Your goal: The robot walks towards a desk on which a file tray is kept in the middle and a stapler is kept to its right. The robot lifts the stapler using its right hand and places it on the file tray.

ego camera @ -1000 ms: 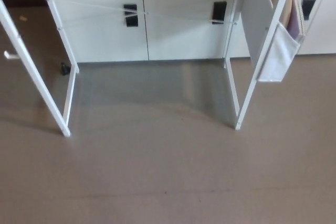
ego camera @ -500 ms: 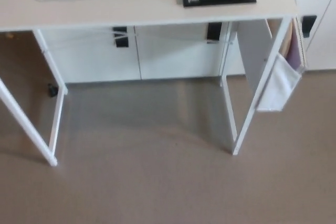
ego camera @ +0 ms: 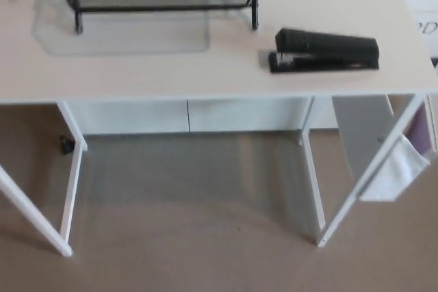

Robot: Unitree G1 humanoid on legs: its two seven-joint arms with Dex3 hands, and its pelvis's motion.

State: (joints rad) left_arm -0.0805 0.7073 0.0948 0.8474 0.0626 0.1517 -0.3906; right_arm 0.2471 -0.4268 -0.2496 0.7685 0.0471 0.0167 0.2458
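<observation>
1. We see the stapler (ego camera: 324,50) lying flat at centre right, near the desk's (ego camera: 137,73) front edge, likely easy for a right-side grab.
2. We find the file tray (ego camera: 164,9) at upper left, apart from the stapler.
3. Neither hand shows, so we can't tell their state.

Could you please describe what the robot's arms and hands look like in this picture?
Neither arm nor hand shows in this view, so nothing of their colour, shape or cables can be told. The white desk, the black wire file tray and the black stapler are visible.
</observation>
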